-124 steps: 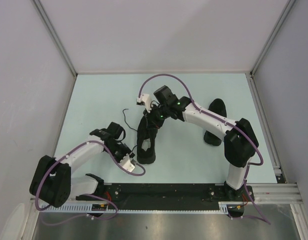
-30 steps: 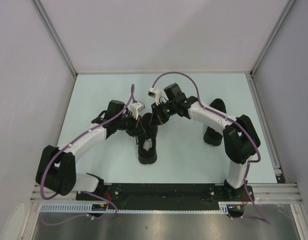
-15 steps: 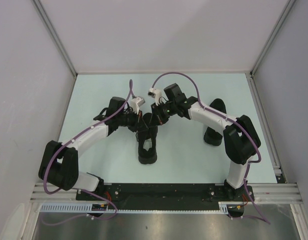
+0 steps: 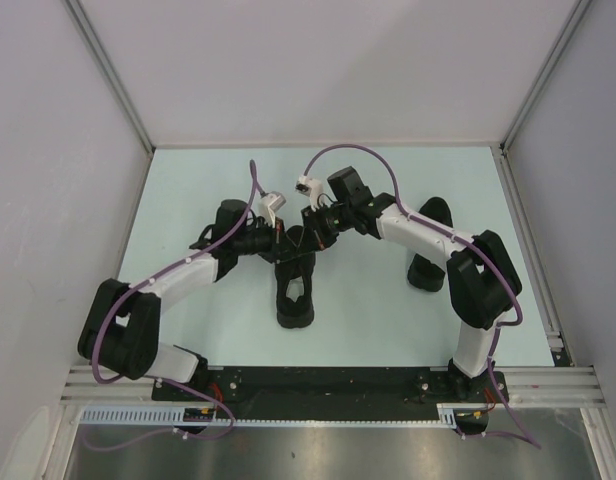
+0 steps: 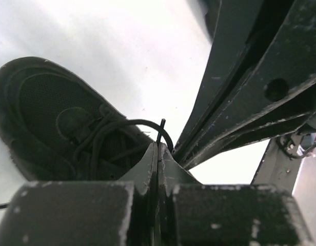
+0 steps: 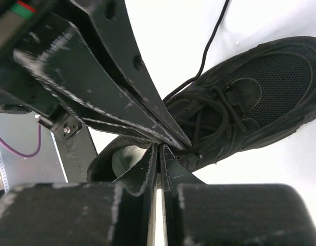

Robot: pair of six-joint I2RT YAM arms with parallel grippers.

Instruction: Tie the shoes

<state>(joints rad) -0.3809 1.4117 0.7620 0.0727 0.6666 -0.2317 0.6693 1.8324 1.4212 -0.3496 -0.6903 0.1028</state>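
The black shoe lies mid-table, toe away from the arm bases. Both grippers meet over its laces. My left gripper is shut on a thin black lace; the lace end pokes out above its tips and curves back to the shoe. My right gripper comes from the other side, its jaws almost together with a hairline gap. No lace shows between them. The left fingers cross just above them, over the shoe and its grey insole.
A second black shoe lies at the right, partly under the right arm. A loose lace trails off over the pale table. Grey walls and metal rails close in the table.
Over four seconds the left arm swung from the near left up to the laces. In the last second it edged slightly farther in; the right arm stayed put.
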